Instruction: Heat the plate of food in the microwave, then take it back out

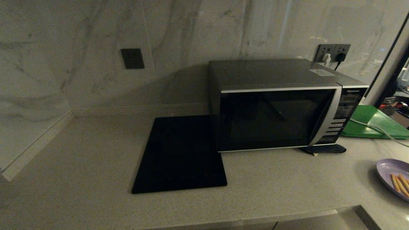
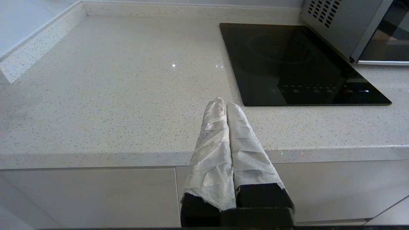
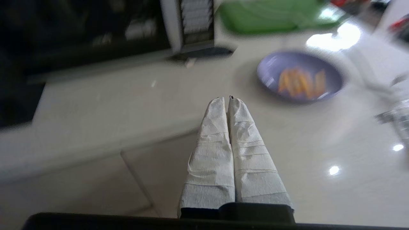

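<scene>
While both cloth-wrapped grippers, left gripper (image 2: 226,105) and right gripper (image 3: 227,99), hang pressed closed and empty at the counter edge, lilac plate of food (image 1: 395,177) with golden sticks on the counter (image 1: 271,188) near right, Panasonic microwave (image 1: 281,105) behind, door closed.

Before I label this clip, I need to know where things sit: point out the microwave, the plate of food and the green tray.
microwave (image 1: 274,119), head view, on the dark glass door.
plate of food (image 1: 388,169), head view, on the bare lilac rim.
green tray (image 1: 372,116), head view, on its flat green surface beside the microwave.
</scene>
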You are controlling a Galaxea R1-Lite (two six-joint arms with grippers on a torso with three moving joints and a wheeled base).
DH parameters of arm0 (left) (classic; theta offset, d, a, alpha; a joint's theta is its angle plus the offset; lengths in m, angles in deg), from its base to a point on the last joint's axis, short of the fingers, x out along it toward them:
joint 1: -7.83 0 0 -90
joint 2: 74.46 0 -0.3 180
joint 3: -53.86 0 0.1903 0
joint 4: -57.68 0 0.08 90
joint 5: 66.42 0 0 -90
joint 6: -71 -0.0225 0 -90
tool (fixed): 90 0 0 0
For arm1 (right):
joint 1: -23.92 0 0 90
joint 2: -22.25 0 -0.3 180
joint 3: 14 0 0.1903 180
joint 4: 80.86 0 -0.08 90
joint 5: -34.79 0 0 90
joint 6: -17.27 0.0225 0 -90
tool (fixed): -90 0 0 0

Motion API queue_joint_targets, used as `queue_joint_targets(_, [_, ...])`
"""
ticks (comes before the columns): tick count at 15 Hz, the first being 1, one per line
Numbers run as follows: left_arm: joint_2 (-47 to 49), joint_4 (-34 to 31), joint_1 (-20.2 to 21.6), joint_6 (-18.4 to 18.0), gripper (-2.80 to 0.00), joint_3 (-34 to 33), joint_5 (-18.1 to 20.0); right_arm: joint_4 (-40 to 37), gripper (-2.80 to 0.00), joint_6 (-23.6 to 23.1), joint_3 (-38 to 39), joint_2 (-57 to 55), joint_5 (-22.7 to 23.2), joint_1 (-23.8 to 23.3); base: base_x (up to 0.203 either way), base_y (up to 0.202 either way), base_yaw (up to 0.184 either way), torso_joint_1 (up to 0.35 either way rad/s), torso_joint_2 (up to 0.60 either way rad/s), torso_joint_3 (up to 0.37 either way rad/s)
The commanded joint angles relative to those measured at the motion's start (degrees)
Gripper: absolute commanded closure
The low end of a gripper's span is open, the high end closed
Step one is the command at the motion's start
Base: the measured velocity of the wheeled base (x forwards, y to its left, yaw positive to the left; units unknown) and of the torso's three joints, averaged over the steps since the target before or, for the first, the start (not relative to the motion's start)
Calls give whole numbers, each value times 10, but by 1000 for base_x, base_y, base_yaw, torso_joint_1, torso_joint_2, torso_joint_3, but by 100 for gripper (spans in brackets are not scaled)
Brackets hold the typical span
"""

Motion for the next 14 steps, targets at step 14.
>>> queue_joint_targets(14, [0, 0, 0, 0, 0, 0, 0, 256, 0, -32, 241, 8, 117, 0, 0, 0, 0, 0, 0, 0])
